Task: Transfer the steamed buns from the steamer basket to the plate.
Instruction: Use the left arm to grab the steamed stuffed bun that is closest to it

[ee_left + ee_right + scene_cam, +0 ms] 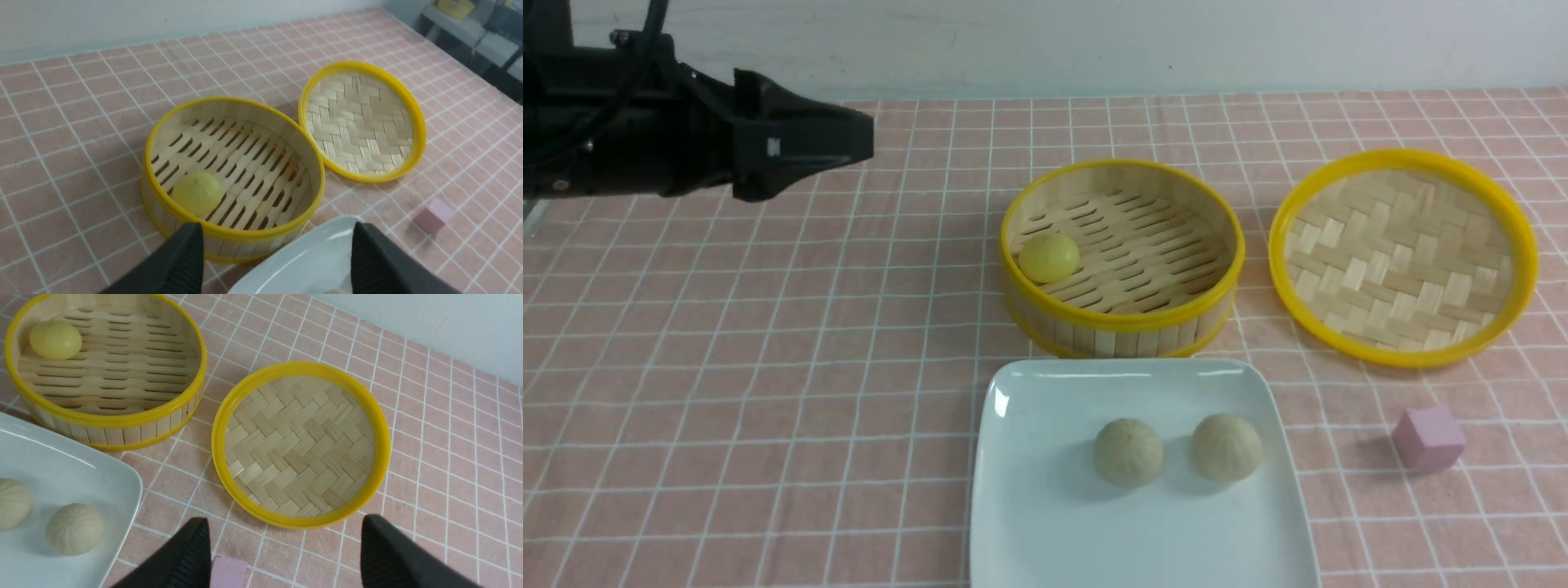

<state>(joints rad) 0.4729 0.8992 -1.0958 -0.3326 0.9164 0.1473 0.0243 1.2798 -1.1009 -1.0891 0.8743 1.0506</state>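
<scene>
Front view: I see one yellow bun (pixel 1049 258) at nine o'clock inside the steamer basket (pixel 1123 320). Two beige buns (pixel 1128 452) sit side by side on the plate (pixel 1045 506), at six o'clock from the basket. My left gripper (pixel 276 234) and right gripper (pixel 286 528) both stand wide open, holding nothing.

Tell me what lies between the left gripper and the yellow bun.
In the front view, only bare checked cloth and the steamer basket's left wall separate them.
</scene>
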